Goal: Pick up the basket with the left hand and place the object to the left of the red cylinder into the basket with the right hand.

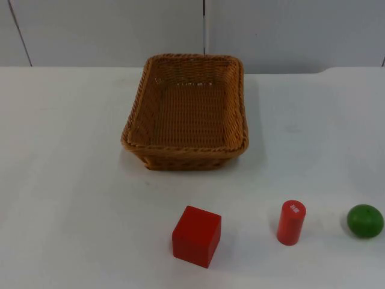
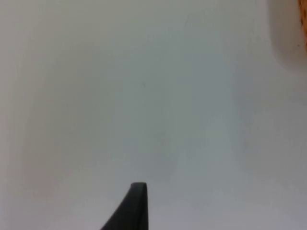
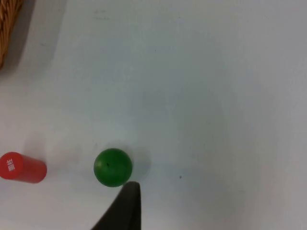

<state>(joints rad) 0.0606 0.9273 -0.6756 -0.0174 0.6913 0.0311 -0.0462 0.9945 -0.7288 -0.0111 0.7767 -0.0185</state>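
A lab test bench is showing here: a bare white table (image 1: 72, 180) is running up to a plain grey partition wall (image 1: 102, 30), and simple practice props (a wicker basket (image 1: 186, 111), a red cube (image 1: 197, 235)) are sitting on it.

Red cube (image 1: 197, 236) (upright) before basket (image 1: 185, 150)

— What can you make out of the left gripper (image 2: 136, 203)?

— One black fingertip, matte, broad at its base and narrowing to a blunt, squared end.

— And the right gripper (image 3: 125, 206)?

— The same: a black, wedge-shaped fingertip, plain and smooth, with a slightly rounded tip. I see no markings or screws on either.
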